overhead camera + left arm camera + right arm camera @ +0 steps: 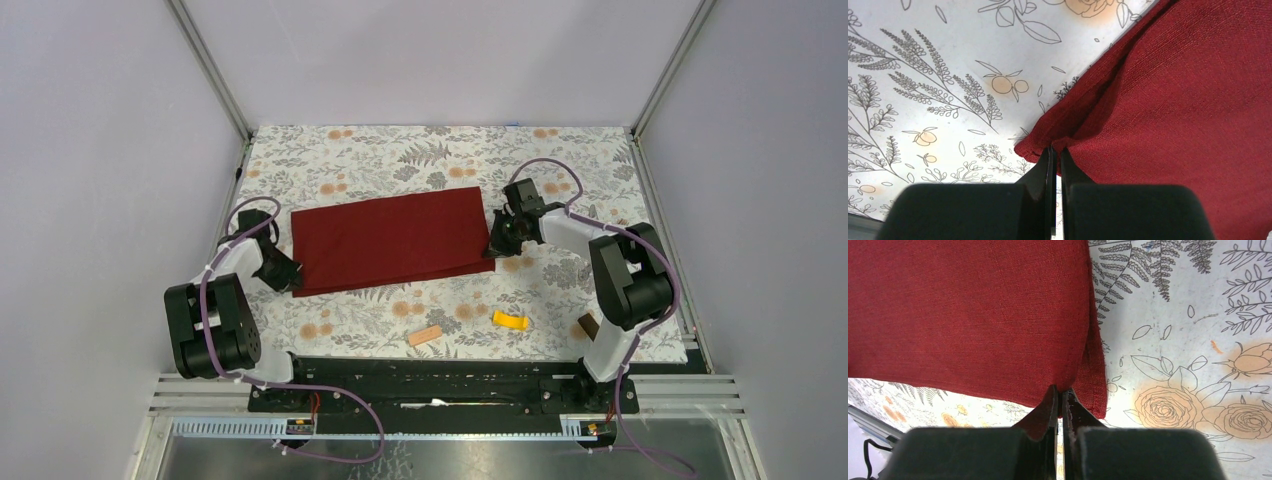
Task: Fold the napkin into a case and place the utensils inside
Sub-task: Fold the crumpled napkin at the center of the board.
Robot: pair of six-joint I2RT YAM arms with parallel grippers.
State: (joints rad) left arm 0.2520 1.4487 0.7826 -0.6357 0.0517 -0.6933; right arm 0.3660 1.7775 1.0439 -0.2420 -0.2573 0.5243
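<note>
Nearest the arm bases, a tan block (424,335), a yellow block (510,320) and a brown block (588,325) lie on the floral tablecloth (400,155), well apart from the work. Just beyond them, we see the left gripper (1057,149) clamped on the near-left corner of the napkin (385,240) and the right gripper (1060,389) clamped on its near-right corner. On both, the jaws are pressed together with red cloth between them. The napkin lies flat as a wide rectangle in mid-table, its far edge running roughly parallel to the back wall.

We judge the step in hand to be a small pull on these two corners to straighten the folded cloth. To do it well, both corners should stay low and level, with the near edge kept taut between them. They should then be drawn straight and let go square to the far edge, so that a tidy pocket is left.

We cannot find the utensils in any view. We cannot count the cloth's layers, though the right edge looks doubled. The fingers hide how deep each bite goes, and the right arm partly covers the brown block.
</note>
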